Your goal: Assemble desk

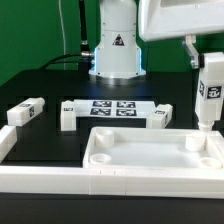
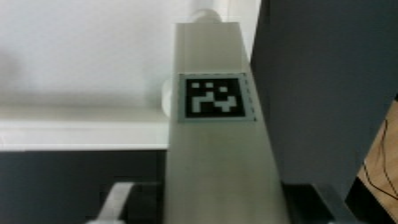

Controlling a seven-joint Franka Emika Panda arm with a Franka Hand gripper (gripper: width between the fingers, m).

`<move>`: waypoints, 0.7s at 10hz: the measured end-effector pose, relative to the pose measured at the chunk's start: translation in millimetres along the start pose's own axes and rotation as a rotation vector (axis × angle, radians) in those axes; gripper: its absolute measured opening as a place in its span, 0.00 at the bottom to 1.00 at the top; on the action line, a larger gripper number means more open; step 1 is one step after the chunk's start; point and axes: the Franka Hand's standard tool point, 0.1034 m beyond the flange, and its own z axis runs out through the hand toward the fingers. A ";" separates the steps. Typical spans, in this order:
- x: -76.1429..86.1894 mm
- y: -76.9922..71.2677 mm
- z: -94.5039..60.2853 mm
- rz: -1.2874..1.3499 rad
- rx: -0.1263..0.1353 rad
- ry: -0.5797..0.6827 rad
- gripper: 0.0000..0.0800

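The white tray-like tabletop [image 1: 150, 152] lies rim-up at the front of the black table. My gripper [image 1: 204, 66] is shut on a white tagged leg [image 1: 210, 100] and holds it upright, with its lower end at the tabletop's far corner on the exterior view's right. In the wrist view the leg [image 2: 217, 120] fills the middle, tag facing the camera, with my gripper [image 2: 217, 205] closed on both its sides and a finger [image 2: 118, 198] showing on each side of it. The pale tabletop [image 2: 71, 110] lies behind it. Three more legs lie loose [image 1: 27, 110], [image 1: 68, 113], [image 1: 160, 117].
The marker board [image 1: 113, 107] lies flat between two of the loose legs, in front of the robot base [image 1: 115, 50]. A long white border rail [image 1: 35, 178] runs along the table's front and the exterior view's left side.
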 end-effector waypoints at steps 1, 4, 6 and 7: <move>9.2 7.2 -2.5 -0.019 -0.001 -0.005 0.36; 13.9 7.6 -0.1 -0.024 0.001 -0.008 0.36; 14.4 8.8 1.5 -0.023 -0.003 0.019 0.36; 17.8 8.7 3.1 -0.044 -0.004 0.029 0.36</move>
